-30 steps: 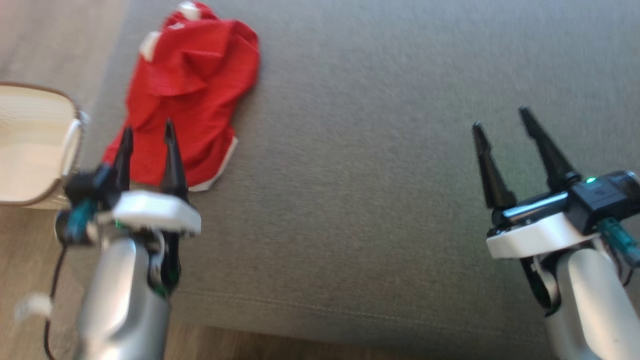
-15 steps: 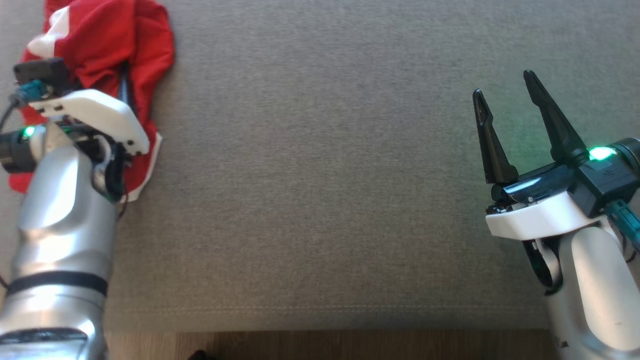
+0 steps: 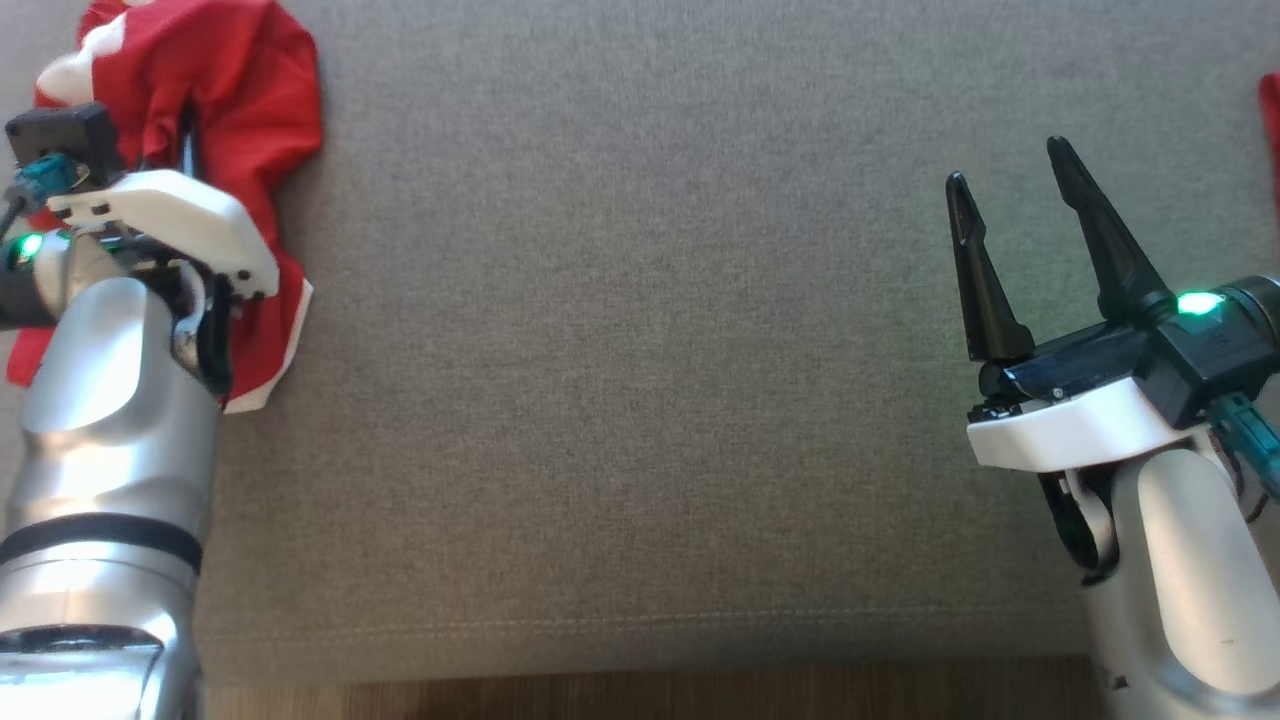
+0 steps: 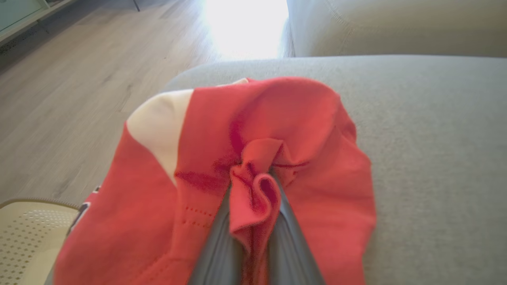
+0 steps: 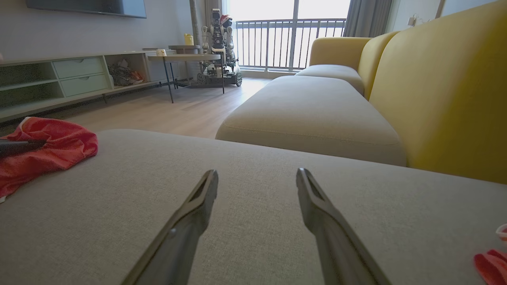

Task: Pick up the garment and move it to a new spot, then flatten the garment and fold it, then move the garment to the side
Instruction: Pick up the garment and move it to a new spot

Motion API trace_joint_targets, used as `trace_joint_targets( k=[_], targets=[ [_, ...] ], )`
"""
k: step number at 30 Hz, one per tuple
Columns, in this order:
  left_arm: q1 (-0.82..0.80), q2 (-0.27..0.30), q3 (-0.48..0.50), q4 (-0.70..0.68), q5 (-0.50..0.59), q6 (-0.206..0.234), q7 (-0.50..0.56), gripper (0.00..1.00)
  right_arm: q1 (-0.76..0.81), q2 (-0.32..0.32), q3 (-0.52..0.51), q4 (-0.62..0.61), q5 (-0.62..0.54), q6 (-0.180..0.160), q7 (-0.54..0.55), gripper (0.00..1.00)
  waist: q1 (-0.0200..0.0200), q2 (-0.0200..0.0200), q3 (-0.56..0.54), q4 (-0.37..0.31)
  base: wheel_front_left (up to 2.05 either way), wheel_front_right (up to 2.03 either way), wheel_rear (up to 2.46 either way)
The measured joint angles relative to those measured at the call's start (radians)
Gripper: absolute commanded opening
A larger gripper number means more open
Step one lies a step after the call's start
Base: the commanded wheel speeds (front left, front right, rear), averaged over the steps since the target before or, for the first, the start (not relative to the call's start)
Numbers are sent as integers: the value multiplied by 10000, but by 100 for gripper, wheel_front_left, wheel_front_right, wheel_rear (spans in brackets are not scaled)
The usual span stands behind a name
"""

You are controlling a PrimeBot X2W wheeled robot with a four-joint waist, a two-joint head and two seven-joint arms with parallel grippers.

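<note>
Head view steeply down on grey cushion (image 3: 640, 400), left wrist view close on red garment (image 4: 317, 166), facing floor (image 4: 79, 79), right wrist view low along cushion toward window (image 5: 285, 35), all sharing garment and cushion

The broad middle of the grey cushion (image 3: 640, 350) lies bare, open to a pass from either side. At its left corner the bunched red garment (image 3: 250, 90) and the left arm (image 3: 110, 400) over it block the way. A red scrap (image 3: 1270, 130) sits at the right edge. A yellow backrest (image 5: 443, 91) rises beyond the cushion, and a cream basket (image 4: 23, 233) stands beside the garment's corner.
</note>
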Motion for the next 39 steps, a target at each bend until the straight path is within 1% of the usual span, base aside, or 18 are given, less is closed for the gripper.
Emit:
trace_joint_targets(
  k=[4, 7, 8, 12, 14, 16, 18, 20, 24, 27, 31, 32, 33, 34, 35, 39],
  targets=[
    [174, -140, 4, -1103, -10, 13, -259, 0, 33, 69, -100, 105, 15, 0, 0, 100, 0, 0, -464, 56, 0, 0, 0],
    [493, -224, 25, -2671, -10, 13, -267, 0, 113, 182, -96, 199, 36, 0, 0, 100, 0, 0, -879, 87, 0, 0, 0],
    [493, -224, 25, -2671, -10, 13, -267, 0, 113, 182, -96, 199, 36, 0, 0, 100, 0, 0, -879, 87, 0, 0, 0],
    [1357, -468, -67, -4589, 13, -29, -274, 0, 407, 328, -117, 293, 192, 0, 0, 100, 0, 0, -1436, 14, 0, 0, 0],
    [1873, -606, -228, -5265, 44, -82, -274, 0, 530, 351, -153, 334, 211, 0, 0, 100, 0, 0, -1696, -73, 0, 0, 0],
    [2300, -865, -395, -5731, -36, -136, -240, 0, 659, 364, -213, 339, 280, 0, 0, 100, 0, 0, -1922, -194, 0, 0, 0],
    [2604, -1127, -706, -6092, -244, -299, -10, 0, 746, 389, -284, 337, 284, 0, 0, 100, 0, 0, -2073, -379, 0, 0, 0],
    [2779, -1308, -1108, -6403, -255, -297, 182, 0, 832, 393, -303, 339, 357, 0, 0, 100, 0, 0, -2155, -631, 0, 0, 0],
    [2806, -1476, -1921, -6659, -265, -280, 426, 0, 832, 407, -222, 305, 602, 0, 0, 100, 0, 0, -2212, -1207, 0, 0, 0],
    [2848, -1542, -2424, -6613, -422, -82, 483, 0, 822, 424, -102, 268, 802, 0, 0, 100, 0, 0, -2181, -1713, 0, 0, 0],
    [2921, -1544, -3227, -6094, -1154, 374, 458, 0, 807, 439, 10, 228, 1110, 0, 0, 100, 0, 0, -2087, -2475, 0, 0, 0],
    [2919, -1546, -3507, -5942, -1398, 502, 439, 26, 809, 443, 13, 228, 1160, 0, 0, 100, 0, 0, -2064, -2661, 0, 0, 0],
    [2894, -1551, -3808, -5735, -1620, 633, 435, 47, 809, 443, 6, 226, 1179, 0, 0, 100, 0, 0, -2039, -2844, 0, 0, 0],
    [2843, -1557, -4086, -5499, -1787, 780, 445, 92, 810, 443, -13, 232, 1189, 0, 0, 100, 0, 0, -2011, -3008, 0, 0, 0],
    [2762, -1557, -4355, -5287, -1988, 940, 441, 100, 814, 443, -36, 240, 1189, 0, 0, 100, 0, 0, -1982, -3162, 0, 0, 0],
    [2208, -1557, -5045, -4941, -2880, 1317, 125, 100, 818, 445, -56, 276, 1250, 0, 0, 100, 0, 0, -1877, -3568, 0, 0, 0]
  ],
)
